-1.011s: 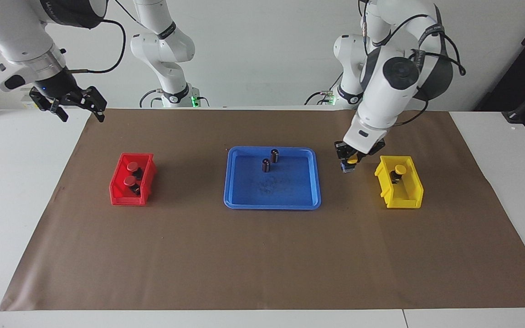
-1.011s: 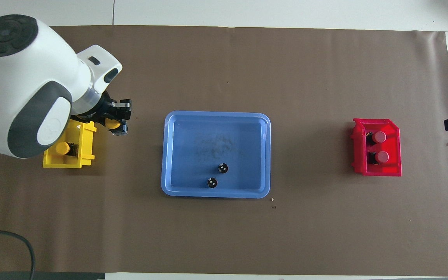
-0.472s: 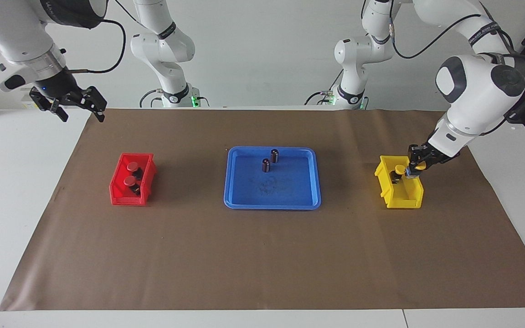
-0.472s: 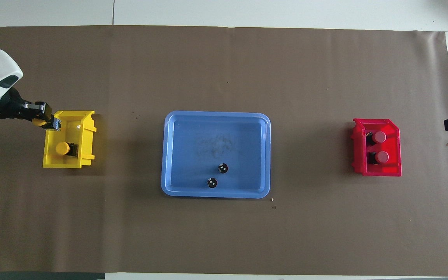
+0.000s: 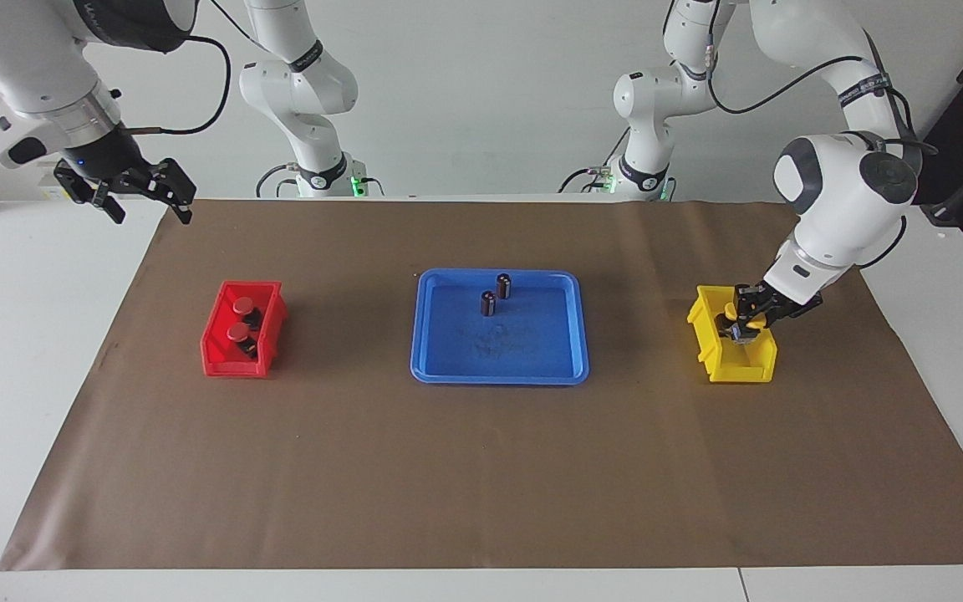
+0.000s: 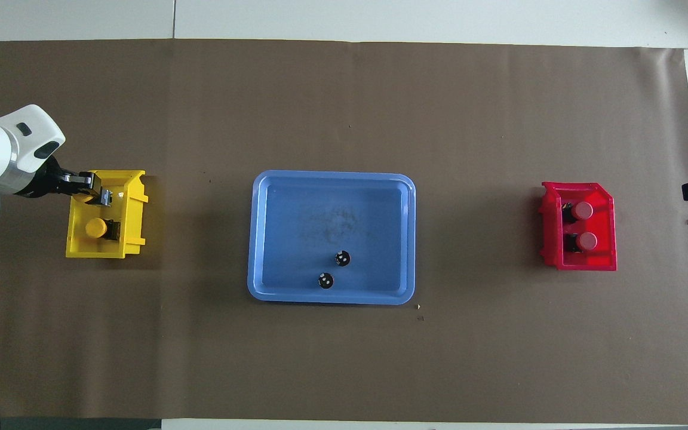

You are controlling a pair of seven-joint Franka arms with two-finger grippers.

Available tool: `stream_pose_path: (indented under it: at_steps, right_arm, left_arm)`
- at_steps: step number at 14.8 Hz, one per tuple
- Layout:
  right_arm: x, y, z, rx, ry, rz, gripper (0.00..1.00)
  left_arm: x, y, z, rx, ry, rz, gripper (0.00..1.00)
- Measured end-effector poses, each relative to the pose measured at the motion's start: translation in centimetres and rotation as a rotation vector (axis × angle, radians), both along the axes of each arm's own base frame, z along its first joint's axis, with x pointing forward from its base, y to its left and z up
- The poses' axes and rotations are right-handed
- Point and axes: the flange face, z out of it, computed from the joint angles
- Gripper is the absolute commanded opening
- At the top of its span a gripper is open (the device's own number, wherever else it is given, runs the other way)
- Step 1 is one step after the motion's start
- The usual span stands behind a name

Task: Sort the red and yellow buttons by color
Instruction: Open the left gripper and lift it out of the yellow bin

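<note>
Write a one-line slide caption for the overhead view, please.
Left gripper lowers a yellow button into the yellow bin; both red buttons fill the red bin.

my counter [image 5: 13,351] is smooth white, covered by a matt brown paper sheet [image 5: 481,468]; the blue tray [image 5: 499,374], red bin [image 5: 222,359] and yellow bin [image 5: 741,368] look like glossy moulded plastic, the tray floor scuffed, and my arm shells are shiny white plastic

2 red buttons [image 5: 240,319] binned; 2 yellow buttons [image 6: 97,227] at yellow bin [image 6: 132,239].

Blue tray [image 5: 500,374], brown paper [image 5: 481,468]
</note>
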Motion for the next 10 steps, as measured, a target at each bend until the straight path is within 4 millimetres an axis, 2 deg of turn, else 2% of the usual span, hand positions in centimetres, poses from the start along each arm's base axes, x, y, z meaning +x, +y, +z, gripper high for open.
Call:
stream_pose_path:
  at_steps: [4, 8, 10]
  right_arm:
    - [0.0, 0.0, 0.0, 0.0, 0.0, 0.0, 1.0]
    - [0.0, 0.0, 0.0, 0.0, 0.0, 0.0, 1.0]
    - [0.0, 0.0, 0.0, 0.0, 0.0, 0.0, 1.0]
  left_arm:
    - [-0.2, 1.6, -1.8, -0.001, -0.011, 0.028, 0.01]
    - [-0.5, 1.6, -4.5, -0.003, -0.016, 0.029, 0.01]
    - [-0.7, 1.3, -5.2, -0.003, -0.013, 0.03, 0.01]
